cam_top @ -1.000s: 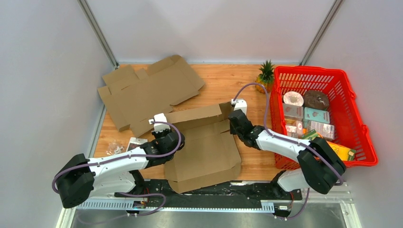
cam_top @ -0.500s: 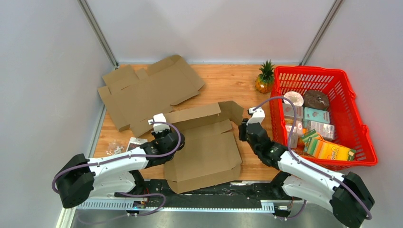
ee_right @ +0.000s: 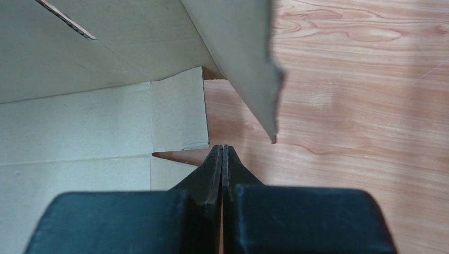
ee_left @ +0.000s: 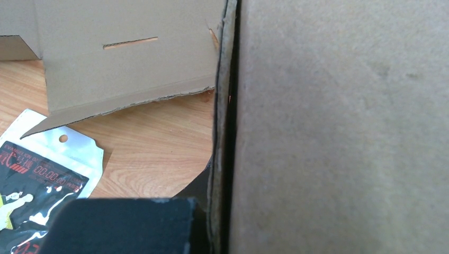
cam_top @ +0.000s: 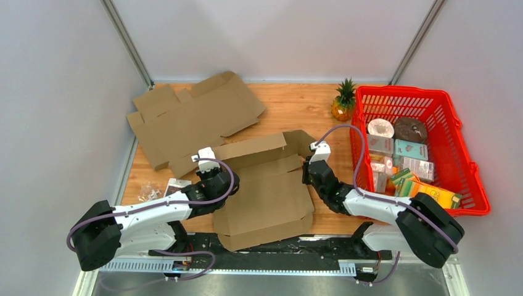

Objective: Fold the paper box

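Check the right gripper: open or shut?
Shut, on nothing. In the right wrist view the right gripper has its fingertips pressed together, empty, just beside the box flap.

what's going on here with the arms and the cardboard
Two robot arms are folding a paper box on the table. The left hand is clamped on the box's left side flap. The right hand is shut and empty beside the box's right edge, near a raised corner flap. The box is only partly formed.
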You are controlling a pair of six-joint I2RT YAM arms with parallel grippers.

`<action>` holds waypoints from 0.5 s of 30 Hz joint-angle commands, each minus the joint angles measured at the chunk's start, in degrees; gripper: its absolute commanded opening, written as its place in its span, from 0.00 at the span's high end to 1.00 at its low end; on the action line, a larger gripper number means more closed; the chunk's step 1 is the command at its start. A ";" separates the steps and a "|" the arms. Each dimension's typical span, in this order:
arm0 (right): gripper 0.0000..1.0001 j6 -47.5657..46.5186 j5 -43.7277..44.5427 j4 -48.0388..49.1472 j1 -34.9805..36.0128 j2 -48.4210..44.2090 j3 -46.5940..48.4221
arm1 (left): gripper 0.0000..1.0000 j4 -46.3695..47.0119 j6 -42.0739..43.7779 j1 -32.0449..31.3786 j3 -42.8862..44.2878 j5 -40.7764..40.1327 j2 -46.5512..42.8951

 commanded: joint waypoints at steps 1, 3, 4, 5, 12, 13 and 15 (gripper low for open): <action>1.00 -1.21 1.64 8.47 0.00 3.53 1.84 | 1.00 2.24 -1.59 0.03 1.27 -0.81 -1.18; 1.00 -1.56 1.73 9.87 0.00 4.24 1.31 | 1.00 2.24 -1.59 0.03 1.27 -0.81 -1.10; 1.00 -1.82 1.64 10.31 0.00 4.42 1.48 | 1.00 2.42 -1.59 0.03 1.27 -0.72 -1.10; 1.00 -1.91 1.12 10.75 0.00 4.68 1.57 | 1.00 2.51 -1.50 0.03 1.27 -0.63 -1.01; 1.00 -3.58 -0.38 11.98 0.35 6.79 4.20 | 1.00 2.51 -1.33 0.03 1.44 -0.63 -0.74; 1.00 -4.11 -0.73 11.90 0.53 7.14 5.25 | 1.00 2.59 -1.24 0.03 1.44 -0.63 -0.83; 1.00 -5.07 -0.82 11.63 0.96 7.32 6.14 | 1.00 2.68 -1.24 0.03 1.36 -0.54 -0.83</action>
